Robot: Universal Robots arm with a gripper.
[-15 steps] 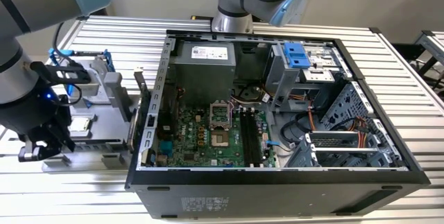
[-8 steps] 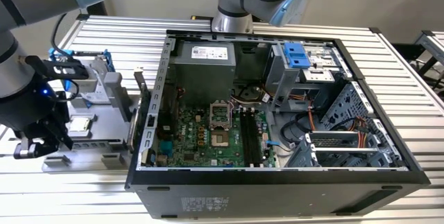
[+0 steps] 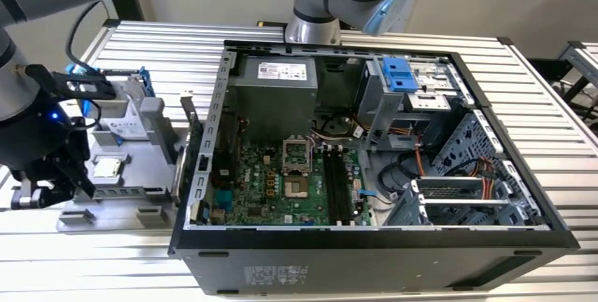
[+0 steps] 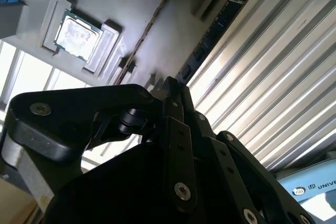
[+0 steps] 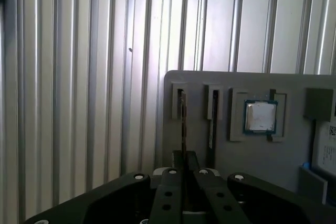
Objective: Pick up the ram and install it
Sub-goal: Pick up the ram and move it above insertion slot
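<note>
Tool (image 5: 185,160) pinched narrow on ram (image 5: 183,121), which is held on edge, clear of its slot of grey tray (image 5: 194,80) on ribbed surface (image 5: 79,77); tray's at exterior view's left of PC case (image 3: 374,260).

Single robot arm (image 3: 318,1), exterior view: the silver-grey base joint with a blue cap rises at top centre, and a further grey link slants across the upper left corner and bends down to the wrist (image 3: 19,85). From the wrist the black body of the gripper (image 5: 184,156) hangs downward at the exterior view's left edge. In both wrist views the two black fingers (image 4: 176,124) lie side by side and are drawn close together (their linkage bars, studded with screw heads, spread out on either side), and the fingertips are closed on the thin edge of the ram (image 5: 183,121).
</note>
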